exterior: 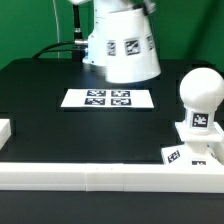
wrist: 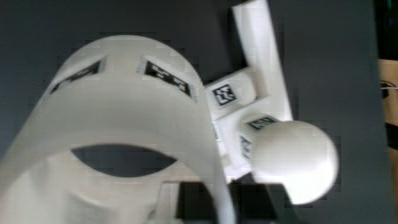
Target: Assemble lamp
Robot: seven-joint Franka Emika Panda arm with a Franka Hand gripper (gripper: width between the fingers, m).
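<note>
The tapered white shade [exterior: 122, 50] hangs tilted in the air over the back of the table, with tags on its side. My gripper [wrist: 228, 203] is shut on the shade's wall [wrist: 125, 100]; a dark pad [wrist: 192, 203] shows on each side of the thin rim. In the exterior view the gripper is mostly cut off at the top edge. The round-topped bulb [exterior: 203, 92] stands upright on the low square base [exterior: 182, 152] at the exterior view's right, near the front rail. In the wrist view the bulb [wrist: 295, 155] and base [wrist: 238, 106] lie beside the shade, apart from it.
The marker board [exterior: 108, 98] lies flat mid-table, under and in front of the shade. A white rail [exterior: 90, 176] runs along the table's front edge and also shows in the wrist view [wrist: 256, 40]. A white block [exterior: 5, 130] sits at the exterior view's left edge.
</note>
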